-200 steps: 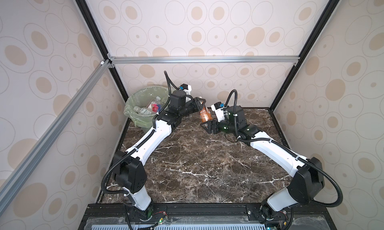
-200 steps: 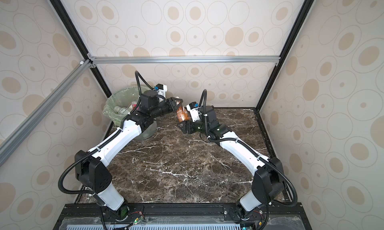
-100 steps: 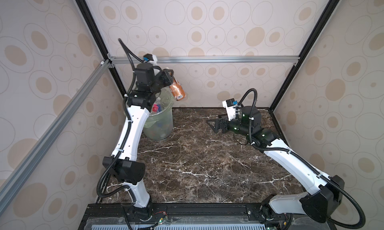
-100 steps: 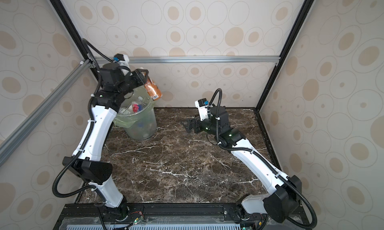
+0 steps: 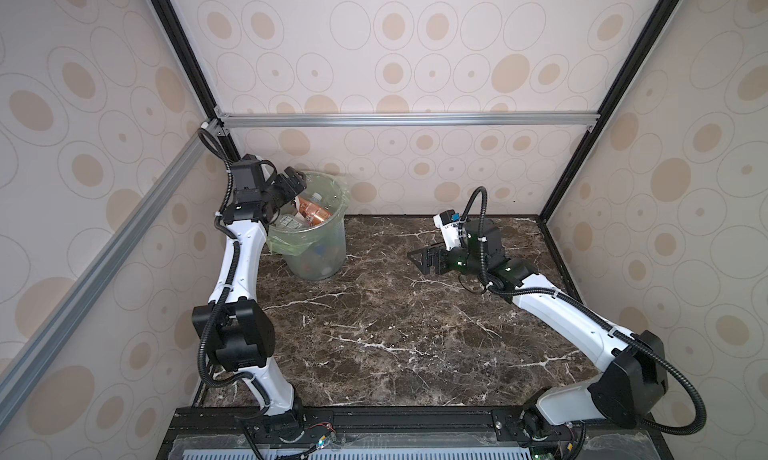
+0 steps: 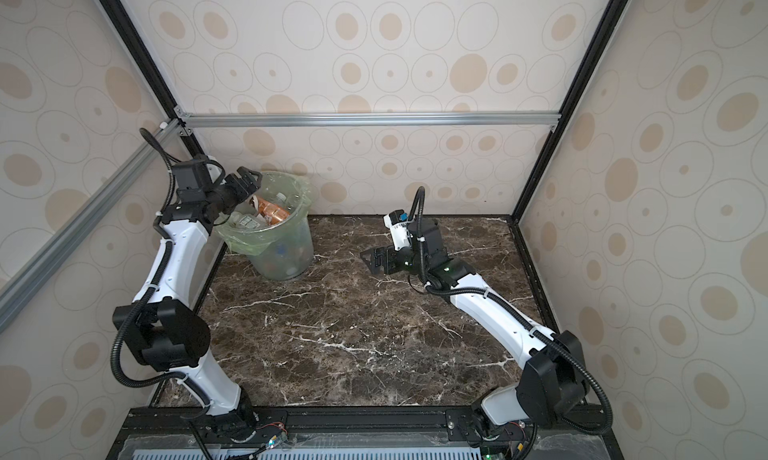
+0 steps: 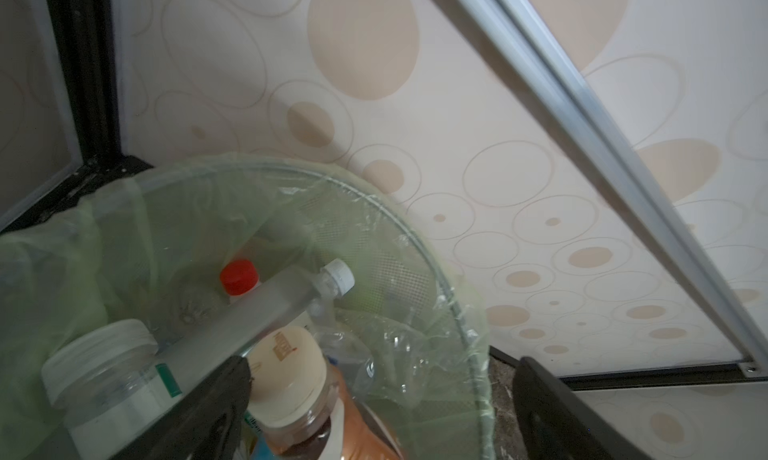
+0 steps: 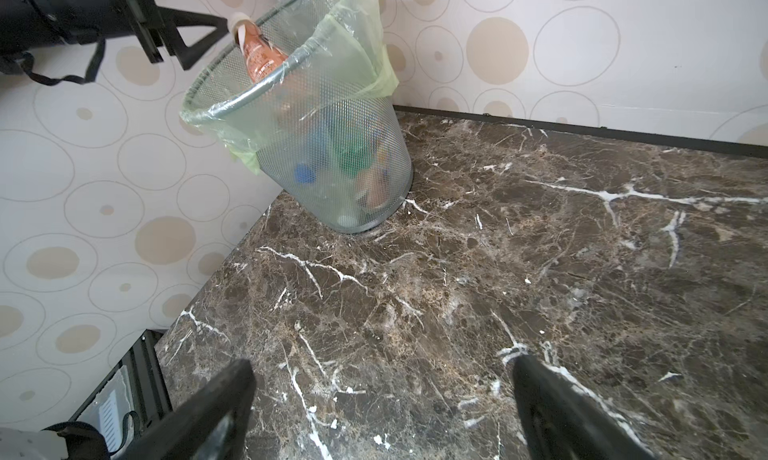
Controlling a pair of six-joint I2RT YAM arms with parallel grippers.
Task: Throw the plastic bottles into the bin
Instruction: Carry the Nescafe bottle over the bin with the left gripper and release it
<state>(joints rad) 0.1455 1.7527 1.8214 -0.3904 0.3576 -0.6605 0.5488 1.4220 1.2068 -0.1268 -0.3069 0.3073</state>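
Observation:
The bin [image 5: 322, 252] [image 6: 286, 252], grey mesh lined with a light green bag, stands in the far left corner. Several plastic bottles fill it. On top lies a brown-labelled bottle [image 5: 313, 212] [image 7: 307, 412] whose cream cap sticks above the rim [image 8: 259, 57]. My left gripper [image 5: 296, 180] [image 7: 380, 366] hovers open over the rim, one finger beside that cap and gripping nothing. A red-capped bottle [image 7: 238, 276] and a white-capped clear bottle [image 7: 338, 274] lie deeper. My right gripper [image 5: 419, 260] [image 8: 382, 366] is open and empty, well above bare marble at mid-right.
The brown marble tabletop [image 5: 395, 325] is enclosed by patterned walls. Black frame posts [image 5: 187, 63] and an aluminium rail [image 5: 407, 119] run close behind and beside the bin. The left arm's elbow [image 5: 232, 337] stands at the table's left edge.
The left gripper took the brown-labelled bottle from the middle, lifted it high, came down to the bin's rim and opened; the bottle now lies in the bin. The right arm barely moved.

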